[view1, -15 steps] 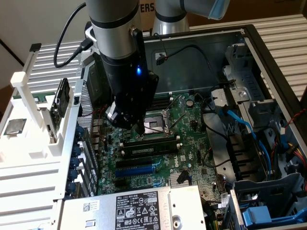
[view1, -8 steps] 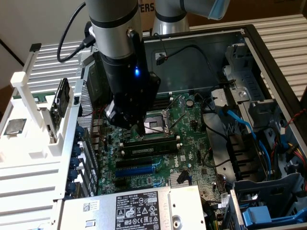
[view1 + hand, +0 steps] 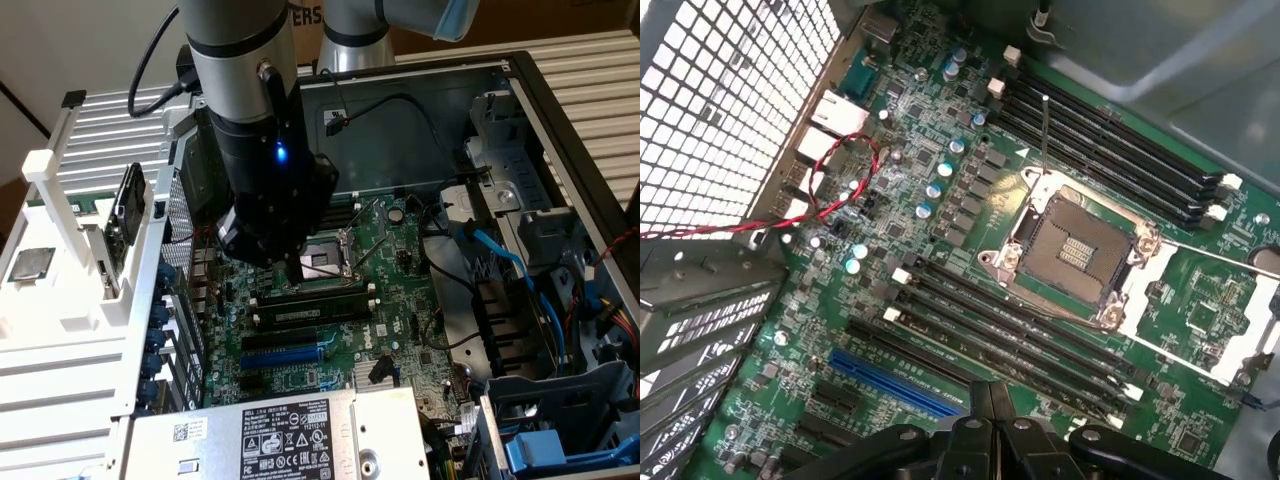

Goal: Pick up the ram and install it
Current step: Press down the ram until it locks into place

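Open metal computer case (image 3: 560, 120) lying on white slatted shelving (image 3: 60, 330). Black gripper (image 3: 989, 400), fingers pressed together and empty, hovers above the green motherboard (image 3: 940, 200). Long dark-green ram stick (image 3: 310, 310) sits seated in a black slot.

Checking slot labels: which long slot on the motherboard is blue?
The blue slot, just beyond the black memory slots on the side away from the socket; every other long slot is black.

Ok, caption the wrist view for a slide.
Shut gripper above the motherboard, over black memory slots beside the open processor socket.
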`<state>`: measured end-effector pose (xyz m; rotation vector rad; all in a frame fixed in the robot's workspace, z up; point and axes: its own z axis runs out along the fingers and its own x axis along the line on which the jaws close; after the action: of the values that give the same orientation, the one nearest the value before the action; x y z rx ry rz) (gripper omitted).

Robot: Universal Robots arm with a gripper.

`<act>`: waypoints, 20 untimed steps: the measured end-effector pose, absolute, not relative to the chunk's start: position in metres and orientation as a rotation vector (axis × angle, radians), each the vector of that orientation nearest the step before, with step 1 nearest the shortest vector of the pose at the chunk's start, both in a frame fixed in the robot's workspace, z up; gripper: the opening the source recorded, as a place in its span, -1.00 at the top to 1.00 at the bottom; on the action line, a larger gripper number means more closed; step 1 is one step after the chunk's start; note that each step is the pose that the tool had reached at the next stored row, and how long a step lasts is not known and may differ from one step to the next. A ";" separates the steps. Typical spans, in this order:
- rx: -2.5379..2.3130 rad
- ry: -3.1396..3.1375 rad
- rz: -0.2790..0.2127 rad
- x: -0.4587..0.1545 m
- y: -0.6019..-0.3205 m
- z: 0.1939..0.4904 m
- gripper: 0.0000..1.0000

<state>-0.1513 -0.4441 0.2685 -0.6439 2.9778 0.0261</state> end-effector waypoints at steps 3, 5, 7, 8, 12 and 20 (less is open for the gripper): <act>-0.575 2.991 0.023 -0.151 -0.444 0.269 0.79; -0.484 3.007 0.018 -0.151 -0.444 0.269 0.79; -0.440 3.014 0.016 -0.151 -0.444 0.269 0.79; -0.416 3.017 0.015 -0.151 -0.444 0.269 0.79; -0.303 3.030 0.010 -0.151 -0.444 0.269 0.79; -0.128 3.042 0.003 -0.151 -0.444 0.269 0.79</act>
<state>-0.1513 -0.4441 0.2685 -0.1281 3.0423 0.0031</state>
